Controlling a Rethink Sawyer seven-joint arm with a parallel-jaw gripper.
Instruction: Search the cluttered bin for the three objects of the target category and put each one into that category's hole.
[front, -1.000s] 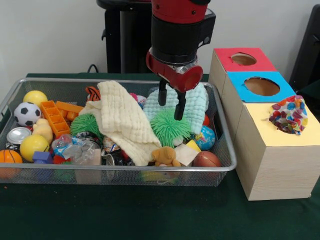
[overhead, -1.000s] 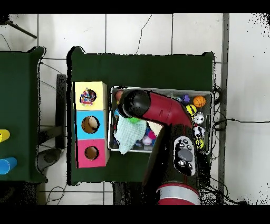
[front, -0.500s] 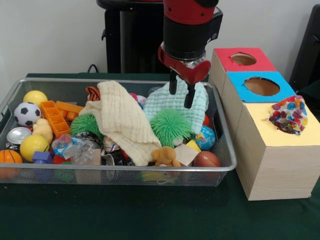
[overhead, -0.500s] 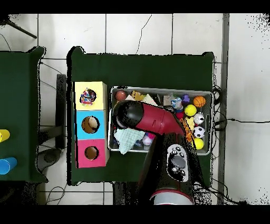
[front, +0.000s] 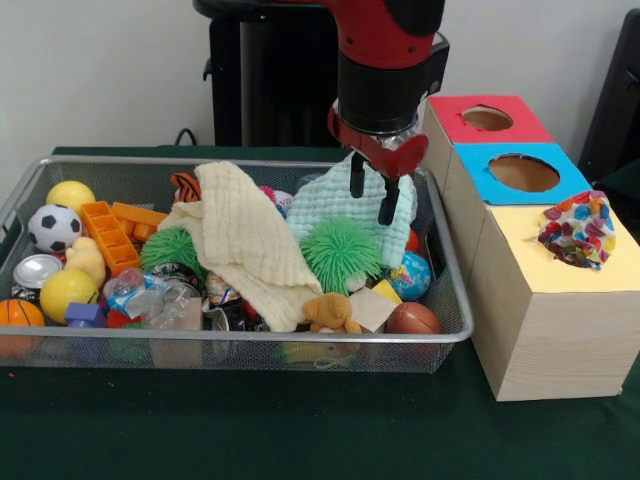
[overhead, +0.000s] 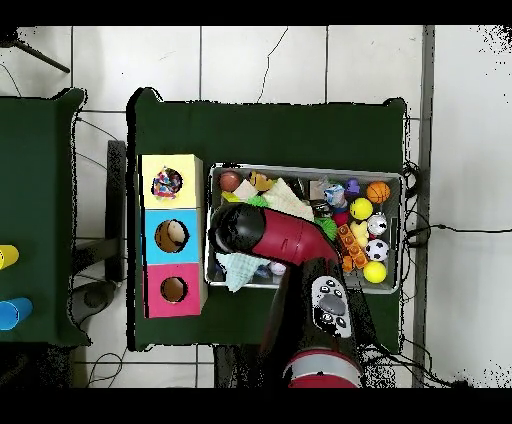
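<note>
Green-clothed table, wire bin (front: 452, 300): gripper (front: 373, 198) shifted toward the boxes, now over the mint cloth (front: 335, 205), fingers apart, empty — likely next pick.

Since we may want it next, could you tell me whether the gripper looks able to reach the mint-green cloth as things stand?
Probably yes: the open gripper hangs right over the mint-green cloth, whose top lies uncovered.

A cloth (front: 245, 240) lies draped over toys in the bin (front: 240, 345), apparently beside a box (front: 545, 300).

Pale plain wall (front: 110, 70), white tiled floor (overhead: 260, 65), green-clothed table (front: 300, 430), second green table (overhead: 35, 200) alongside.
</note>
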